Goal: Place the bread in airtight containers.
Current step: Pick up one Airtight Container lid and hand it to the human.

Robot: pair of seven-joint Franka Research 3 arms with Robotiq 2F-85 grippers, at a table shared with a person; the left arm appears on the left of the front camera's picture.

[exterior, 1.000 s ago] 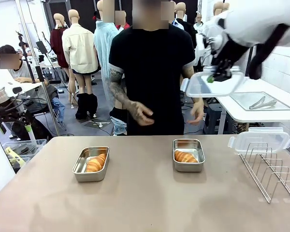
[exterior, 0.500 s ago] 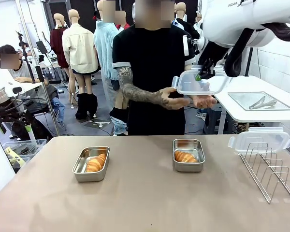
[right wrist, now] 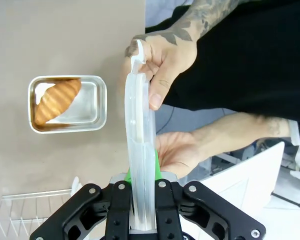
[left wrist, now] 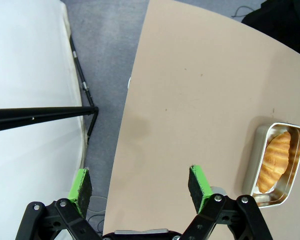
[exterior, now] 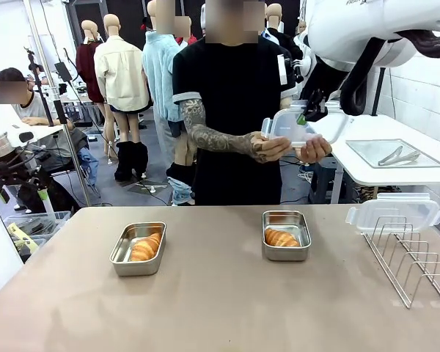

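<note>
Two steel airtight containers stand open on the tan table, each with a croissant of bread inside: the left tin (exterior: 119, 251) with its bread (exterior: 145, 247), and the right tin (exterior: 303, 236) with its bread (exterior: 281, 237). High at the right, my right gripper (exterior: 302, 117) is shut on the edge of a clear lid (exterior: 297, 128); the person's two hands (exterior: 268, 147) grasp that lid too. The right wrist view has this gripper (right wrist: 141, 175) clamping the lid (right wrist: 138, 120) edge-on, a hand (right wrist: 157, 55) on it, and a tin (right wrist: 87, 107) with bread (right wrist: 56, 100) below. My left gripper (left wrist: 140, 182) hangs open over the table's edge, beside a tin (left wrist: 251, 170) with bread (left wrist: 273, 161).
A second clear lid (exterior: 394, 213) rests on a wire rack (exterior: 418, 260) at the table's right. Behind it a white side table carries a flat metal tray (exterior: 367, 150) with tongs (exterior: 400, 155). The person stands at the far edge, centre.
My right arm swung left with the lid toward the person. The person's hands rose and took hold of the lid. The left arm stayed put.
</note>
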